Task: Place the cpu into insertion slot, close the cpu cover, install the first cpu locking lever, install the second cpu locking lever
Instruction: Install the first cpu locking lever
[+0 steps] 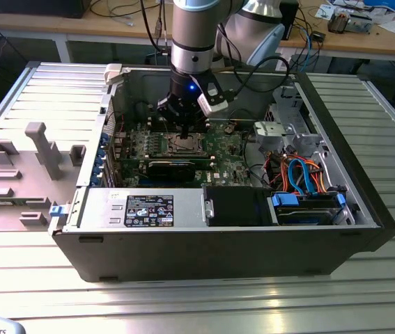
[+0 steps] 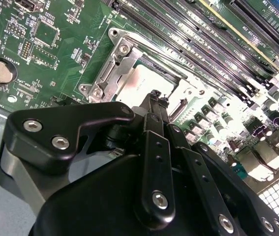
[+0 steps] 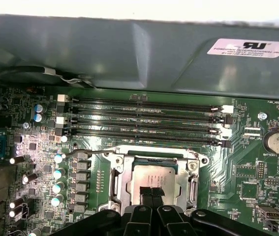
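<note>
**Operator:** My end effector [image 3: 151, 192] hangs straight down inside the open computer case [image 1: 336, 229], its two fingertips pressed together with nothing between them. In the first wrist view those tips sit on or just above the near edge of the cpu [image 3: 154, 181]; I can't tell whether they touch it.

**Observer:** So the cpu is already down?

**Operator:** I judge so. It lies flat and square inside the insertion slot [image 3: 121, 189], silvery face up. From the fingertips, the plate's middle runs toward twelve o'clock in that view, toward the memory slots [image 3: 144, 123]. It's square, so there's no long axis to line up with.

**Observer:** And the cpu cover?

**Operator:** In the second wrist view a silvery frame [image 2: 110, 66] borders the cpu, just beyond the fingertips [image 2: 155, 98]. I take that for the cpu cover, but I can't tell whether it's fully seated.

**Observer:** Levers?

**Operator:** A thin wire lever [image 3: 87, 152] runs along the slot's far side, toward ten o'clock from the tips. Whether it's latched, I can't say.

**Observer:** Anything farther out?

**Operator:** The green circuit board [image 1: 131, 142], then the case wall, then the ribbed bench [image 1: 44, 292] carrying it all.
</note>
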